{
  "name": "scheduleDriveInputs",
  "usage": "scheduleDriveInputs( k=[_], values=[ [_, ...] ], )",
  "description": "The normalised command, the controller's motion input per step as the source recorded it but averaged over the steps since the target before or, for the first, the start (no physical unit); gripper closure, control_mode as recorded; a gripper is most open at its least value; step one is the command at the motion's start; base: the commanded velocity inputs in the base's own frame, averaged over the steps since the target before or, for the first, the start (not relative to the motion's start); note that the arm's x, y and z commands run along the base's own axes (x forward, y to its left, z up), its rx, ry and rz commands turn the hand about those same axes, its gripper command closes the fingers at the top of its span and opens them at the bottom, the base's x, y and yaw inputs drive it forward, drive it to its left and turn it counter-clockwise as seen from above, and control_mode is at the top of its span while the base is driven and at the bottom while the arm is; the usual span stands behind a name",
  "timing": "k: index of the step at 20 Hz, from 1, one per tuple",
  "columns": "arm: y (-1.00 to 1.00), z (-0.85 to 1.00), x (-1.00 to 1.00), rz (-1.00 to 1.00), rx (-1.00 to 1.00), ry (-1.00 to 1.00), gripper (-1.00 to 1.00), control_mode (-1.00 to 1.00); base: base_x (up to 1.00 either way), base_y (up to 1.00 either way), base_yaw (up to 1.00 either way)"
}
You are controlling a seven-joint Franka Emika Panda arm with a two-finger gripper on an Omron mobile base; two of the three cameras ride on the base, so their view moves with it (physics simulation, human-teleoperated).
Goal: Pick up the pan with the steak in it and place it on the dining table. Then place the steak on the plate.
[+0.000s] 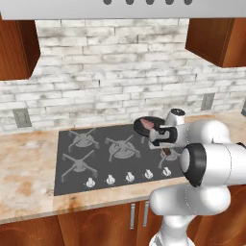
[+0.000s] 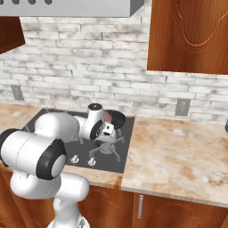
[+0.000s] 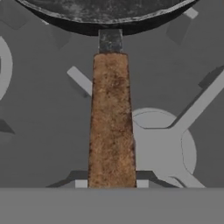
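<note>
Right below my hand camera runs the pan's brown handle [image 3: 111, 122], its long axis pointing straight away from the claw [image 1: 166, 150] toward the pan [image 1: 146, 125], which sits on the far right burner of the stovetop [image 1: 96, 156] set in the counter [image 2: 178, 151]. Pink steak [image 1: 150, 124] lies in the pan. I judge the claw is lined up over the handle; whether its fingers are parted or closed I cannot tell.

My two base views flank the stovetop [image 1: 115, 153] from behind, sharing it; my hand view hangs close over the pan [image 3: 105, 13] handle.
</note>
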Motion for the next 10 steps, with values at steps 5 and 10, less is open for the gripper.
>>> scheduleDriveInputs(
  k=[5, 10],
  values=[
    [0.11, 0.73, -0.2, -0.02, 0.1, 0.0, 1.0, -1.0, 0.0, 0.0, 0.0],
    [0.19, 0.74, -0.63, 0.0, 0.12, -0.04, 1.0, -1.0, 0.0, 0.0, 0.0]
  ],
)
